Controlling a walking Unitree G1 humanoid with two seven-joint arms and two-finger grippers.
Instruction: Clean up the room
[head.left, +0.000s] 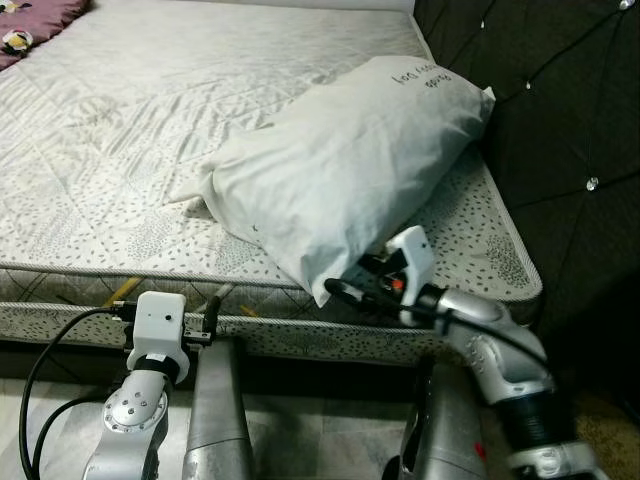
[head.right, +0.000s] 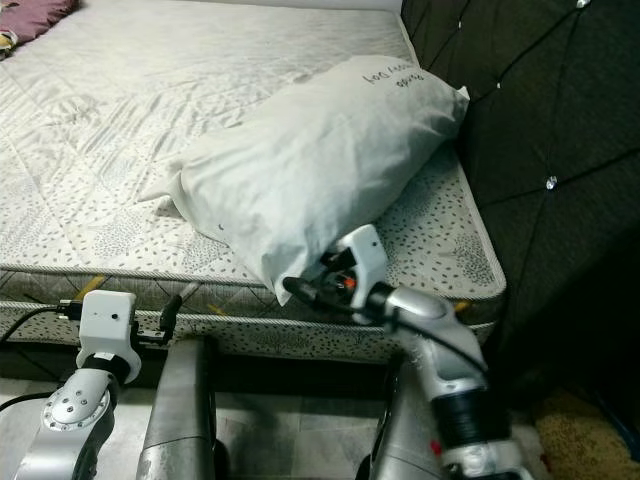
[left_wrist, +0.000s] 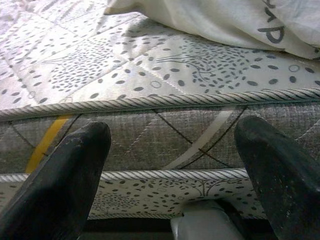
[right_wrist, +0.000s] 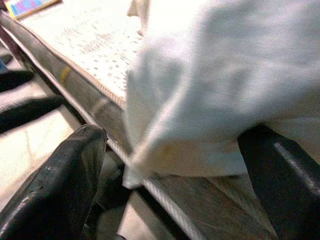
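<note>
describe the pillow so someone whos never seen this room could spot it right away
Find the bed's patterned mattress beside the dark tufted headboard. The pillow lies slantwise at the mattress's near corner, one end against the headboard, the other overhanging the edge by the right gripper. It is the one plump white bundle there, with dark handwriting-style lettering near its headboard end.

The bed is being lit evenly and softly from above, and the quilted mattress (head.left: 150, 120) is being rendered bright and fairly sharp in both eye views. A soft shadow is being cast under the pillow (head.left: 350, 160). Small glints are being thrown off the studs of the dark headboard (head.left: 560, 110), which is being left dim. In the right wrist view the pillow (right_wrist: 210, 85) is being smeared by blur and washed out. The black fingers (left_wrist: 65, 185) are being shown fairly sharp close to the lens.
</note>
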